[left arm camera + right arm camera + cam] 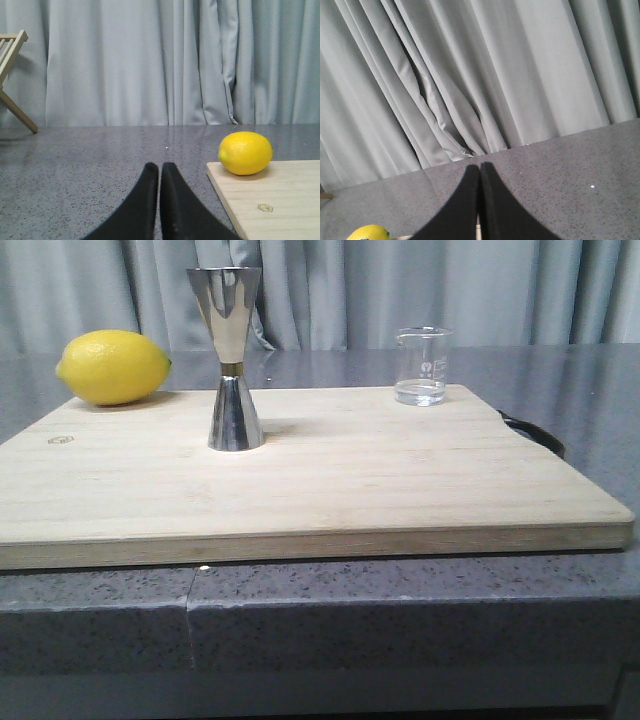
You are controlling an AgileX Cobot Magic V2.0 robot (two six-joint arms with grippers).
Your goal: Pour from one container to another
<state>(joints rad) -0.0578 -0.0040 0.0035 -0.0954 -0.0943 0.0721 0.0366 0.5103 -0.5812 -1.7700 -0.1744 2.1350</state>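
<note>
From the front, a big wooden cutting board point(330, 480) lies on the gray counter point(400, 610), and everything sits on or next to it. The shiny steel jigger point(230, 358) stands straight up on the board, near its left half. The little glass beaker point(422, 366) stands at the board's back right edge, well apart from the jigger, with a bit of clear water at its bottom. A yellow lemon point(113, 367) rests at the board's back left corner. No arms show here. From the left wrist, the left gripper point(159, 172) hangs over the counter beside the board's left edge, its black fingers pressed together on nothing. From the right wrist, the right gripper point(479, 172) has its fingers squeezed together too, holding nothing, with gray curtains point(470, 75) behind.
</note>
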